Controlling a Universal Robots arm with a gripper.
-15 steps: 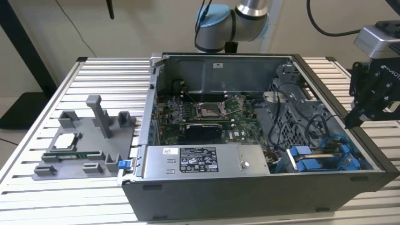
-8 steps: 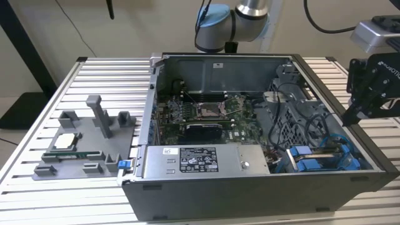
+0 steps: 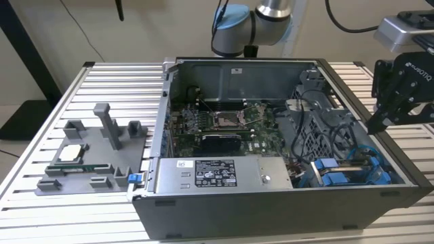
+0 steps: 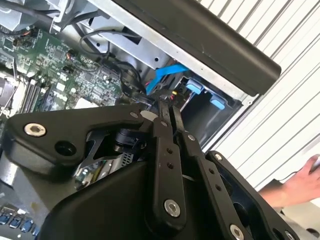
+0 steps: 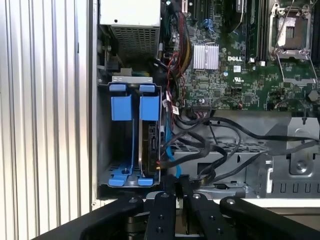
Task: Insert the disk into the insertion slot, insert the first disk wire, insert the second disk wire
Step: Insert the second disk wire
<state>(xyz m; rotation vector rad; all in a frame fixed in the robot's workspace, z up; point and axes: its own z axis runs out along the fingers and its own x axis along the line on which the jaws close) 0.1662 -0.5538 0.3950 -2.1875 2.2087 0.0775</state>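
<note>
End effector [image 5: 176,181], fingers pressed together on nothing, should be lined up squarely with the wire [image 5: 169,150] beside the slot [image 5: 131,137].

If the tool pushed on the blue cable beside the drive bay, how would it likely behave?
The blue cable is thin, flat and hangs in a curve next to the insertion slot, so it would probably flex and bend aside rather than resist. It looks light. Lying among the black cables, it might snag or spring back.
</note>
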